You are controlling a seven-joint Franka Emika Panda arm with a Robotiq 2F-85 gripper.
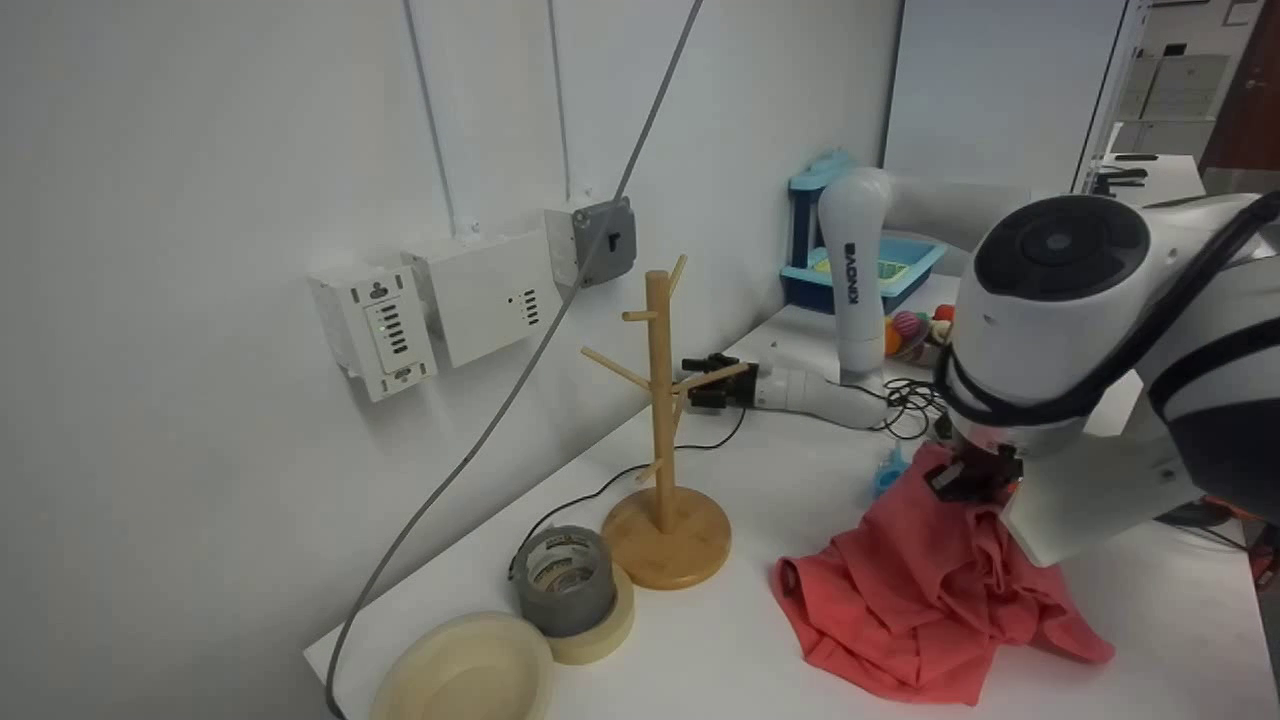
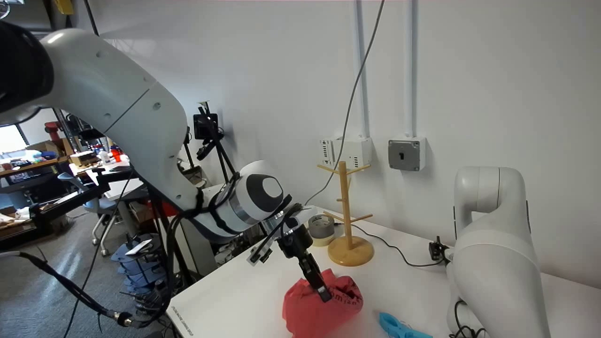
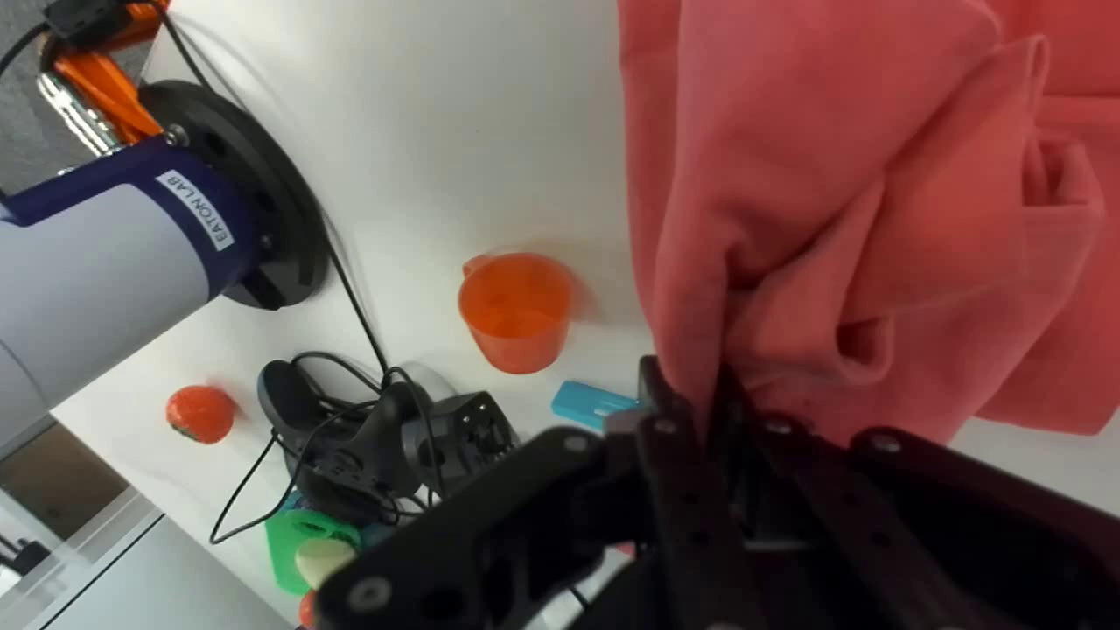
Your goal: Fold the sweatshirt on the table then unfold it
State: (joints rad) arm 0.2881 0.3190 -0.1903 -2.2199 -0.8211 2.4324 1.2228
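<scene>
The salmon-red sweatshirt (image 1: 900, 600) lies bunched and creased on the white table (image 1: 720, 660), with part of it lifted at the gripper. In an exterior view the sweatshirt (image 2: 307, 317) shows dark lettering near a fold. My gripper (image 1: 965, 480) is at the raised part of the fabric, and it shows in an exterior view (image 2: 321, 288) pointing down against the cloth. In the wrist view the gripper (image 3: 689, 394) is closed with a fold of the sweatshirt (image 3: 814, 192) pinched between its fingers. The underside of the garment is hidden.
A wooden peg stand (image 1: 665, 540), tape rolls (image 1: 567, 590) and a beige bowl (image 1: 470, 670) stand along the wall side. A second white arm (image 1: 815, 395) rests near the wall. An orange cup (image 3: 516, 306), blue object (image 3: 593, 404) and black controller (image 3: 350, 437) lie beside the sweatshirt.
</scene>
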